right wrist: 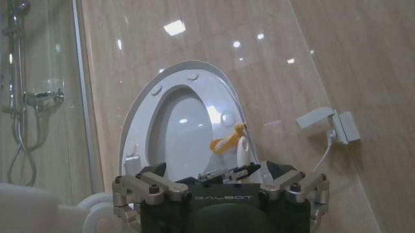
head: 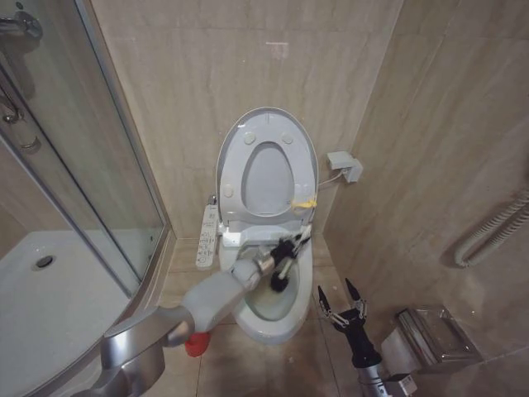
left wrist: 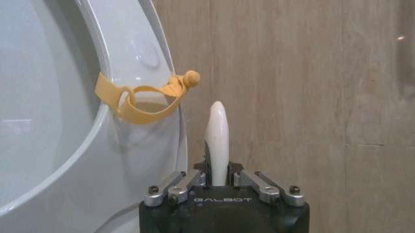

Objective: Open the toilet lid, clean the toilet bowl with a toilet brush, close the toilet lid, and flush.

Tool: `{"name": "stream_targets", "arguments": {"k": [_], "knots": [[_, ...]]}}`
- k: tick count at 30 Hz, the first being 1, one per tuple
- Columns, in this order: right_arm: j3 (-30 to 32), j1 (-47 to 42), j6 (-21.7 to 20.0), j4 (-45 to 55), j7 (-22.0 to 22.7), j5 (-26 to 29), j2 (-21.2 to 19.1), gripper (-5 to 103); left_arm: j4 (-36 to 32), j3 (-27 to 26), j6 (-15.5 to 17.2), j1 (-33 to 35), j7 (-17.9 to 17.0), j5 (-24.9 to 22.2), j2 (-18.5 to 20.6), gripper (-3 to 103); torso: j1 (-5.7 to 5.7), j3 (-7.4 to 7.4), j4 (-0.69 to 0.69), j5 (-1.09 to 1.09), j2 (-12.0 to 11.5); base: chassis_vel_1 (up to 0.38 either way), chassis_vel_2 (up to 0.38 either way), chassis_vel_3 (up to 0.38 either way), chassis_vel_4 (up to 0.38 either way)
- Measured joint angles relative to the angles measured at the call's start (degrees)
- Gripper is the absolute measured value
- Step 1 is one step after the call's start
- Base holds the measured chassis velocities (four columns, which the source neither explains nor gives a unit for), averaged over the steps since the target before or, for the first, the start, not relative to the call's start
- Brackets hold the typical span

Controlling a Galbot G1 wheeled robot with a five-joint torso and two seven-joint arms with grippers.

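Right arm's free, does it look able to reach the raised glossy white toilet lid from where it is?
Probably yes. The right gripper hovers open beside the white ceramic bowl, with nothing between it and the raised glossy white toilet lid; the left gripper is busy over the bowl.

The glossy white toilet lid (head: 266,136) stands raised against the wall; the toilet brush (head: 283,269), dark bristles downward, reaches into the white toilet bowl (head: 269,324)

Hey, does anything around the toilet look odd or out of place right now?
Yes: a yellow strap is looped around the edge of the raised toilet lid and seat, an unusual add-on. Otherwise nothing looks spilled; the left gripper holds the toilet brush in the toilet bowl.
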Motion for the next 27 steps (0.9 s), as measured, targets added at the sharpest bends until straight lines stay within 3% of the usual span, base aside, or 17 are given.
{"name": "stream_targets", "arguments": {"k": [6, 14, 21, 27], "knots": [[0.18, -0.11, 0.05, -0.05, -0.09, 0.06, -0.15, 100, 3.42, -0.13, 0.09, 2.79, 0.91, 1.73, 1.74, 19, 0.00, 0.01, 0.11, 0.00, 0.00, 0.000, 0.000, 0.000, 0.000], [0.22, 0.27, 0.03, -0.35, -0.05, 0.09, 0.22, 100, -0.42, -1.89, -0.02, 0.89, 0.66, 0.76, 0.15, 19, 0.00, 0.00, 0.00, 0.00, 0.00, 0.000, 0.000, 0.000, 0.000], [0.19, 0.12, 0.03, -0.33, -0.05, 0.04, 0.49, 100, 3.60, -2.57, -0.11, 1.54, 1.26, 2.15, -0.53, 19, 0.00, 0.00, 0.05, 0.01, 0.00, 0.000, 0.000, 0.000, 0.000], [0.72, 0.58, 0.02, -0.40, -0.01, 0.29, 0.26, 100, 2.34, -1.03, -0.11, 3.13, 1.25, 1.88, 3.73, 19, 0.01, 0.01, 0.12, 0.00, -0.01, 0.000, 0.000, 0.000, 0.000]]}}
